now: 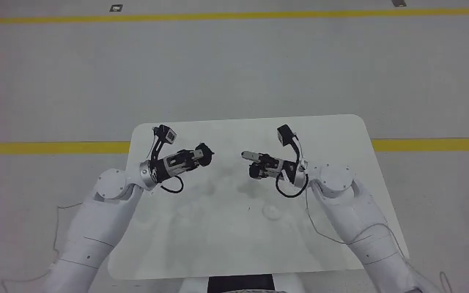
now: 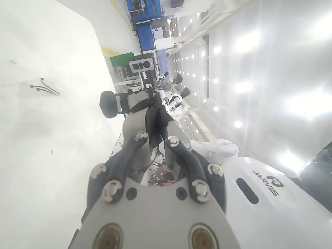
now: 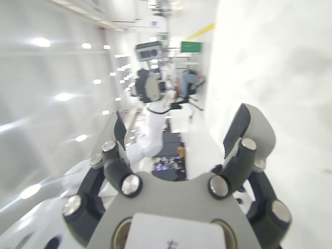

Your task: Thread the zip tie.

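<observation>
Several thin black zip ties [image 2: 44, 88] lie loose on the white table [image 1: 330, 135]. My left gripper [image 2: 155, 121] hovers above the table's middle with its black pads pressed together; I can make out something black between them, sticking out past the fingertips. In the top view it is the left gripper [image 1: 204, 154], pointing toward the right gripper [image 1: 246, 156] across a small gap. My right gripper [image 3: 179, 128] is open, its two fingers [image 3: 237, 126] set wide apart with nothing between them. Each wrist view shows the other arm's gripper straight ahead.
The table top [image 2: 39, 40] around the arms is bare white, with rounded corners. A yellow floor line [image 1: 66, 147] runs behind the table on both sides. Green and blue shop fittings [image 2: 122, 59] stand far off in the room.
</observation>
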{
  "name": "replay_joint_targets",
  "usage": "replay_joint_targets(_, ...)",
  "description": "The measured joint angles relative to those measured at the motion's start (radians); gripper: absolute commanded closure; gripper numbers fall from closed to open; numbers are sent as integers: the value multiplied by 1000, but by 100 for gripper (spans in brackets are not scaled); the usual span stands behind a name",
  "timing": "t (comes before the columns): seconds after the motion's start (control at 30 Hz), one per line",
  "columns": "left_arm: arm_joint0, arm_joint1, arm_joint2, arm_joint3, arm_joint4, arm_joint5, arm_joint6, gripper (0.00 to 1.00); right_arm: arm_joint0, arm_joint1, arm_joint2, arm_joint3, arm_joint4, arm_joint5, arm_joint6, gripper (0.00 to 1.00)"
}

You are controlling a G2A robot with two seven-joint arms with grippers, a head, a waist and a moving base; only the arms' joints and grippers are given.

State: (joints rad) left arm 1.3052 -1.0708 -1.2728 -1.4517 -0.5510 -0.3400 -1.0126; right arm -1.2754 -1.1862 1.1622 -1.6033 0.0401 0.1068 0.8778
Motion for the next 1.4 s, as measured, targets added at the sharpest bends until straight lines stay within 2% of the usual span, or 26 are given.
replay_joint_targets(0.07,0,0,0,0,0,0,0,100,-2,13,-4,-70,-176,101,23,0)
replay_joint_targets(0.17,0,0,0,0,0,0,0,100,0,24,-34,-139,-387,178,27,0)
replay_joint_targets(0.27,0,0,0,0,0,0,0,100,-12,28,-67,-171,-558,162,2,0)
replay_joint_targets(0.47,0,0,0,0,0,0,0,100,-11,29,-69,-171,-531,158,2,0)
replay_joint_targets(0.53,0,0,0,0,0,0,0,100,3,32,-107,-180,-578,135,16,0)
replay_joint_targets(0.67,0,0,0,0,0,0,0,100,87,24,-220,-187,-857,123,90,0)
replay_joint_targets(0.7,0,0,0,0,0,0,0,100,109,20,-236,-178,-891,116,102,0)
replay_joint_targets(0.83,0,0,0,0,0,0,0,100,211,-2,-303,-86,-922,83,161,0)
replay_joint_targets(0.97,0,0,0,0,0,0,0,100,289,-24,-364,26,-873,28,258,0)
replay_joint_targets(1.23,0,0,0,0,0,0,0,100,285,-24,-364,24,-871,26,253,0)
replay_joint_targets(1.4,0,0,0,0,0,0,0,100,286,-24,-371,69,-829,-102,286,0)
